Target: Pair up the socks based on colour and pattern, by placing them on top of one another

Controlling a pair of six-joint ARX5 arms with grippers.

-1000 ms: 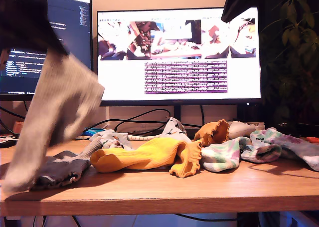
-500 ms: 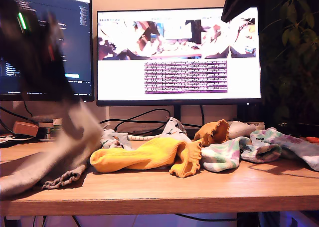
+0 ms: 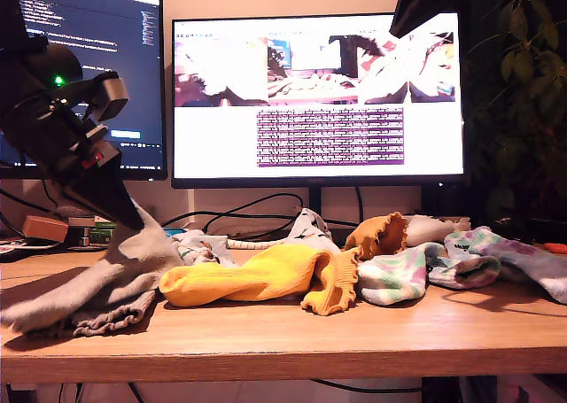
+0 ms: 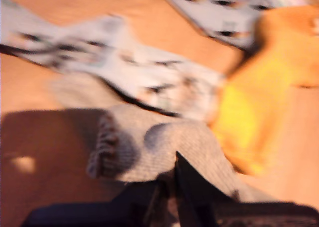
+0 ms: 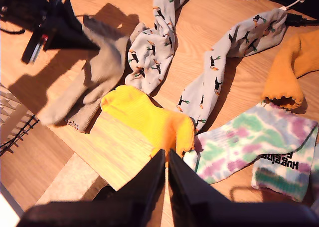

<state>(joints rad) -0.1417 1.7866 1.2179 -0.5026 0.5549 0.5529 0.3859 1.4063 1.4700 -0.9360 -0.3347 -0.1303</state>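
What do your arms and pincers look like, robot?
My first pincer is black and tapers to a point. Its arm is dark and blocky, with a glowing green light, a grey box and a small red mark. My second pincer has two black, pointed fingers.

two monitors [image 3: 317, 97], leafy plant [image 3: 523, 84], wooden desk [image 3: 354, 332]

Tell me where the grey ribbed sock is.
The grey ribbed sock lies at the exterior view's left, held by my first gripper, draped over another grey sock beside the yellow sock.
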